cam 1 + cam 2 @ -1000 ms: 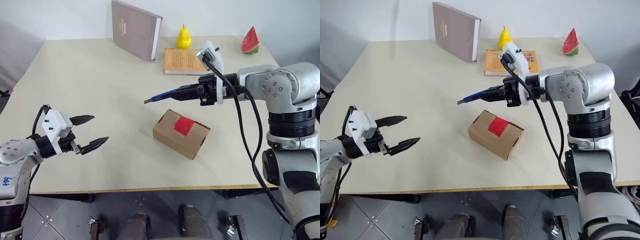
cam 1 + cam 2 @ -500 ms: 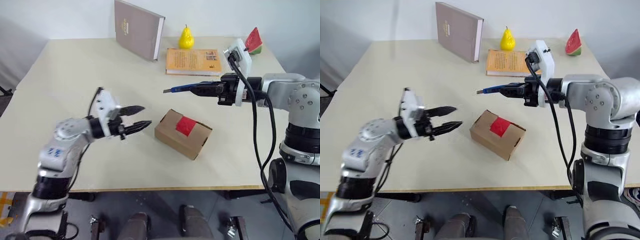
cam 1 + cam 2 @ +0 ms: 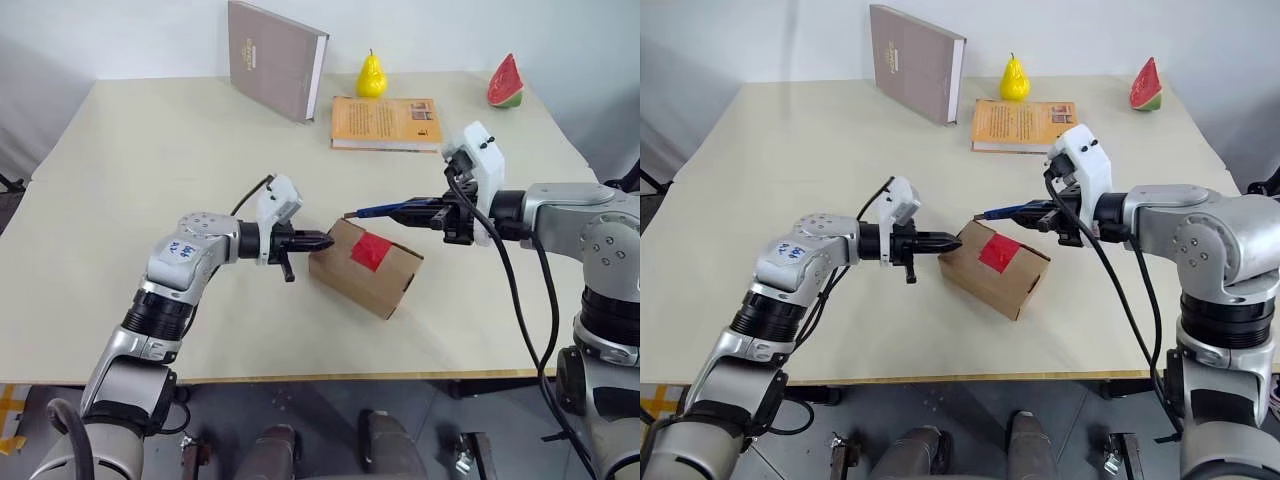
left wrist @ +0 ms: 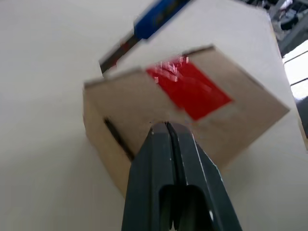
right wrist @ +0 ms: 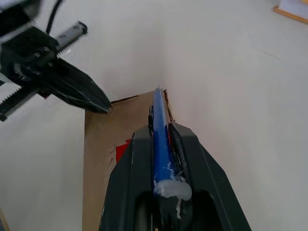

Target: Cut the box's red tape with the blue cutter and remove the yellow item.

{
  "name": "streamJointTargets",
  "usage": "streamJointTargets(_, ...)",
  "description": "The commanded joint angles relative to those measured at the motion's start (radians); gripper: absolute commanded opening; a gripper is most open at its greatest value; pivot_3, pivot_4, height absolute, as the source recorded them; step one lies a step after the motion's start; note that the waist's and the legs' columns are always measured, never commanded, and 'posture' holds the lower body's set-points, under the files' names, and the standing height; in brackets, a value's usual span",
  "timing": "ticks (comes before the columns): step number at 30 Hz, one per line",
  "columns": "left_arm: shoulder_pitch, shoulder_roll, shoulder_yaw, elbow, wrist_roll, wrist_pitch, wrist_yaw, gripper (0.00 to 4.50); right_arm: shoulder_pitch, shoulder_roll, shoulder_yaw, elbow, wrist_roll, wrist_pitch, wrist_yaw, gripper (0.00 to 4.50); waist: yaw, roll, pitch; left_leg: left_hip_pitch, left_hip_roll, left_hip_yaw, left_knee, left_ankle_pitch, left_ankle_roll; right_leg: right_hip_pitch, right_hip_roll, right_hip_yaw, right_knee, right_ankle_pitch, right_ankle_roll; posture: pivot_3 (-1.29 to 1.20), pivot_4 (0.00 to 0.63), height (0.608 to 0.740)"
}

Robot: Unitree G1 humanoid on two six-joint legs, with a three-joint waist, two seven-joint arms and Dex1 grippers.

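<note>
The small brown box (image 3: 365,270) lies mid-table with the red tape (image 3: 371,251) on its top face. My left gripper (image 3: 326,240) is shut with nothing between its fingers, and its tips rest against the box's left end (image 4: 120,120). My right gripper (image 3: 422,213) is shut on the blue cutter (image 3: 385,211). The cutter is held nearly level, its blade tip (image 3: 347,215) hovering just above the box's far top edge. In the right wrist view the cutter (image 5: 160,127) points over the box (image 5: 103,163) toward one of its corners. The yellow item is hidden.
A grey-brown book (image 3: 275,58) stands at the back. A yellow pear (image 3: 371,75), an orange book (image 3: 385,122) and a watermelon slice (image 3: 503,82) lie to its right. The table's front edge (image 3: 300,378) runs close below the box.
My left arm swung in from the left to the box's end and its fingers closed. My right gripper brought the cutter down and to the right, over the box's far edge.
</note>
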Motion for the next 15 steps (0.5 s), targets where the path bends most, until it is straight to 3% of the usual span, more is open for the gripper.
streamJointTargets(1,-0.039,-0.019,-0.007,-0.007,0.01,0.039,-0.004,0.0,0.0,-0.01,0.004,-0.031,0.003,-0.039,-0.006,0.15,0.003,0.0,0.0,0.0,0.0,0.0,0.0,0.0,0.0,0.0,0.0,0.0,0.0,0.0,0.0,0.0,0.15,0.74)
streamJointTargets(15,-0.047,-0.032,-0.027,0.026,0.058,0.047,-0.048,0.0,0.011,0.007,0.006,0.043,-0.02,-0.136,-0.031,0.15,0.003,0.0,0.0,0.0,0.0,0.0,0.001,0.0,0.0,0.0,0.0,0.0,0.0,0.0,0.0,0.0,0.15,0.74)
